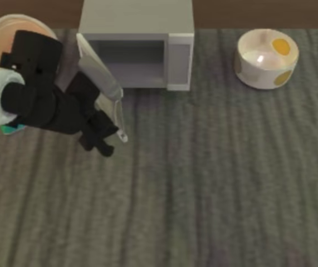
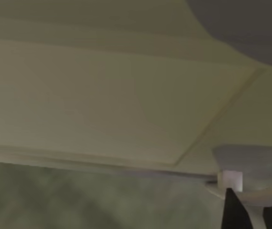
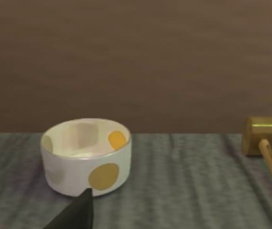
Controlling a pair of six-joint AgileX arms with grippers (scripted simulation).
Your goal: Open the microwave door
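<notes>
Now | grey cloth table (image 1: 214,194) | microwave door (image 1: 100,78) open (brown wall (image 3: 136,57) behind)

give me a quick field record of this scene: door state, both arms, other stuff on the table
microwave: at the table's far edge, cavity exposed
microwave door: swung open toward the top view's left
left gripper: at the door's outer edge; finger state unclear
right arm: parked, barely in view at the top view's right edge
spotted bowl: right of the microwave
peach plate: far left corner
wooden mallet: seen by the right wrist only
</notes>
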